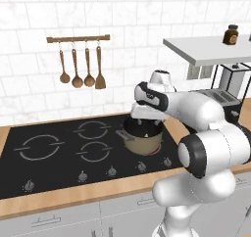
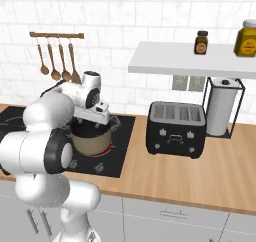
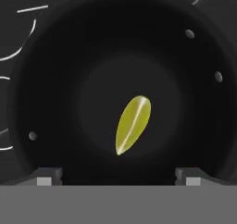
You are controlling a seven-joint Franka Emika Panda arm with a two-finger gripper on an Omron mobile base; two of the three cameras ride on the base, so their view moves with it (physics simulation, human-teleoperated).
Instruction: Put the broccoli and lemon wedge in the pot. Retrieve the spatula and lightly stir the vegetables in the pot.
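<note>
Claw spread wide over pot, lemon wedge seen inside from hand view

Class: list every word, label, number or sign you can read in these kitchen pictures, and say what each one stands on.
No text can be read anywhere.
Small jar: pale label, too small to read.
Large jar: label with dark marks, blurred.
Toaster: small pale dots on the front, no lettering legible.
Hob: white ring outlines and knobs, no numbers.
Pot: no markings.
</note>
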